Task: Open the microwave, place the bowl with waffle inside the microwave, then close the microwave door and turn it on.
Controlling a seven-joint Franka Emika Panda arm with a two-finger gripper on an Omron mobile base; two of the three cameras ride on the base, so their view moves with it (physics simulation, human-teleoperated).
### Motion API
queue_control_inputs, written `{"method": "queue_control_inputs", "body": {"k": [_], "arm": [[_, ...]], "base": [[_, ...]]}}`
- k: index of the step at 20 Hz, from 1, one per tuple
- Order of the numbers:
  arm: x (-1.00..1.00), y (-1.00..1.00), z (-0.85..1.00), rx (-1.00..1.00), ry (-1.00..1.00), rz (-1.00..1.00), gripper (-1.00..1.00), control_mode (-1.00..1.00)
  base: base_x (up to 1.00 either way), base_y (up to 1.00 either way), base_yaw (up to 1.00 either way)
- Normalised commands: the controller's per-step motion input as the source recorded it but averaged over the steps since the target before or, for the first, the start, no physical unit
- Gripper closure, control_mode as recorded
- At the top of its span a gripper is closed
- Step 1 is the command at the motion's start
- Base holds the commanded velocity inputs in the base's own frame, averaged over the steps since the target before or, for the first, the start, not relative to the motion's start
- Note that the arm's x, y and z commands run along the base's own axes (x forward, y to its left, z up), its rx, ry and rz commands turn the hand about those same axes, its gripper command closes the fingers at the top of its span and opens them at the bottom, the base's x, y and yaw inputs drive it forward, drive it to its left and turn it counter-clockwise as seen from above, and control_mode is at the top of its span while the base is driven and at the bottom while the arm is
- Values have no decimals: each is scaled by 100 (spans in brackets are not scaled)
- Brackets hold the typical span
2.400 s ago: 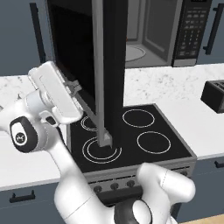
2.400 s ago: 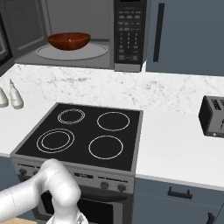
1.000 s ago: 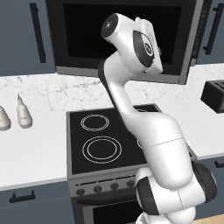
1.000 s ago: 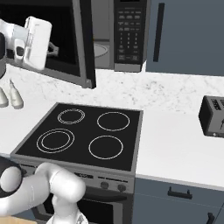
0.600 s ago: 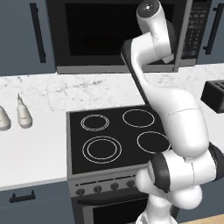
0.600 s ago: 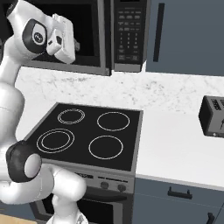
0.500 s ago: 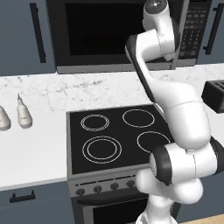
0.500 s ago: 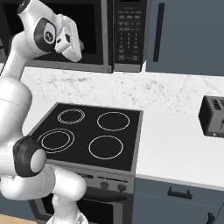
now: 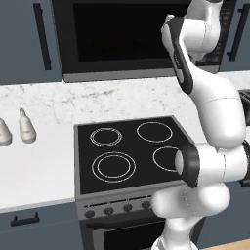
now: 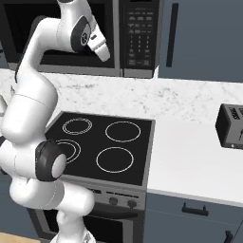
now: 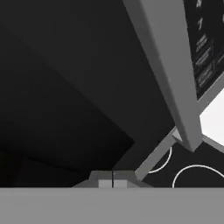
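The microwave (image 9: 122,41) sits above the counter with the microwave door (image 10: 28,28) flat against its front. The bowl and the waffle are hidden behind that door. My gripper (image 10: 106,56) hangs in front of the door's right edge, just left of the keypad (image 10: 140,33), pointing down and to the right. In the hand view the gripper (image 11: 113,178) has its two tips pressed together, shut on nothing. Ahead of them lie the dark door window (image 11: 65,87), the grey edge strip (image 11: 170,65) and the keypad (image 11: 203,43).
A black four-ring stove (image 9: 132,151) (image 10: 102,147) lies below the microwave. A black toaster (image 10: 231,126) stands on the counter at the right. Two pale shakers (image 9: 27,132) stand at the left. Cabinet doors with black bar handles (image 9: 43,36) (image 10: 171,28) flank the microwave.
The microwave door, open at first, has swung shut. My arm has swept from the left side across the door to its right edge by the keypad, gripper shut throughout.
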Motion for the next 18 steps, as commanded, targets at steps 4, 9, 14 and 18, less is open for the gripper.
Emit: {"method": "queue_control_inputs", "body": {"k": [4, 9, 14, 18], "arm": [[100, 23, -100, -8, -3, 29, 100, -100], [15, 31, -100, -15, -4, 21, 100, -100], [-91, 22, -89, -10, -3, 17, 100, -100], [-100, -51, -4, 4, -6, 7, 100, -100]], "base": [[0, 0, 0], [0, 0, 0], [0, 0, 0], [0, 0, 0]]}}
